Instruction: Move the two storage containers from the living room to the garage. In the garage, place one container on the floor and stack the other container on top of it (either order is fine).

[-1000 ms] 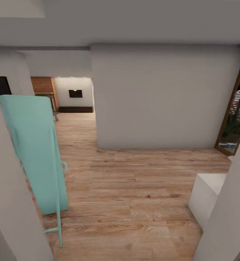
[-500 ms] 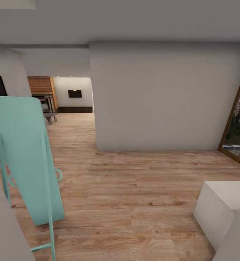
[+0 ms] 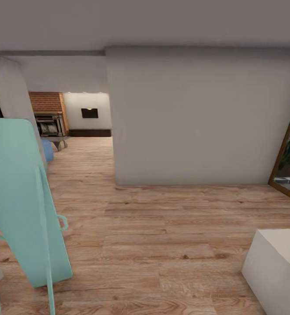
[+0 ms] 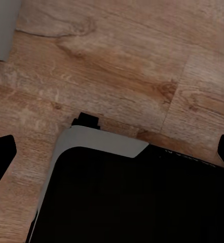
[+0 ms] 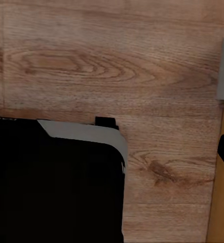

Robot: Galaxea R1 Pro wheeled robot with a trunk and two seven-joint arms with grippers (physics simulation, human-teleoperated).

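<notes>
I see open wood-plank floor (image 3: 162,236) ahead, wall corner (image 3: 114,175) beyond, teal board (image 3: 22,210) and white block (image 3: 278,267) flanking. Left fingers (image 4: 3,154) spread wide; right fingers' spread I cannot tell.

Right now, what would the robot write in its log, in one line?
place: hallway, wood floor | ahead: brick fireplace through opening | left: mint standing mirror, from behind | right: white block | containers: unseen

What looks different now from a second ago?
The camera itself has moved, rolling forward. More of the brick fireplace room shows through the opening, and the mint-green board and white block have slid toward the picture's edges. Nothing was grasped; the furniture itself stayed put.
</notes>
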